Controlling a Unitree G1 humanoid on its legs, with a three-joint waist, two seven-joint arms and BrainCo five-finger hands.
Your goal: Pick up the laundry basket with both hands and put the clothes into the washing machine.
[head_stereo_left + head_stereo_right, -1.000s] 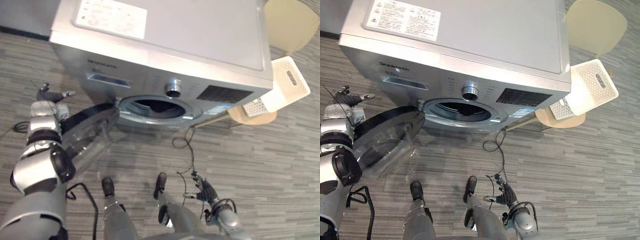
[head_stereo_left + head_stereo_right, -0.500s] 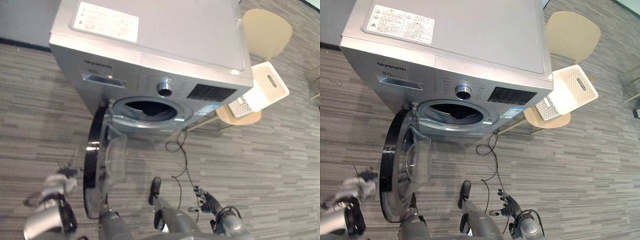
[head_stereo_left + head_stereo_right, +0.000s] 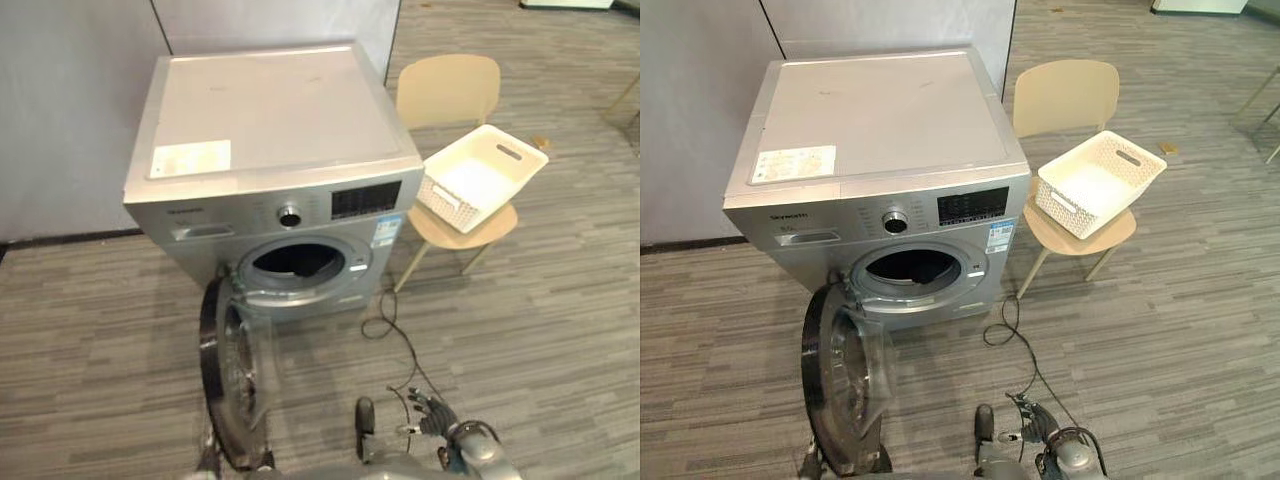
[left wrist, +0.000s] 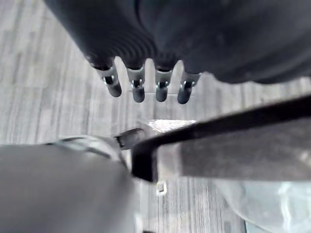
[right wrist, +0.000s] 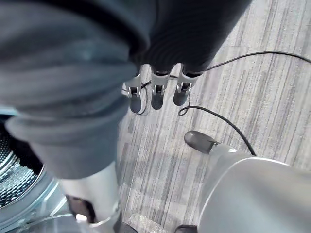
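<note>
- Washing machine: a silver front-loader standing against the wall. Its drum mouth is uncovered and faces us, so a load can go straight in.
- Door: round and dark-rimmed, swung wide toward the robot's left and standing out in front of the machine. Set this way it leaves the opening free (we judge the opening step done).
- Chair: pale, just beside the machine's right side. It serves as a stand, keeping its load up off the floor where two hands could reach it.
- Laundry basket: white and perforated, with a cut-out handle at its far end. It rests on the chair seat, overhanging it, and neither hand touches it. It looks empty, with no clothes inside.
- Right hand: low near the floor, well apart from the basket. Its fingers hang loose and grasp nothing.
- Left hand: close over a dark rim that we take for the door's edge. Its fingers are straight and released, carrying nothing. We judge that reaching the basket comes next, one hand to each end.
</note>
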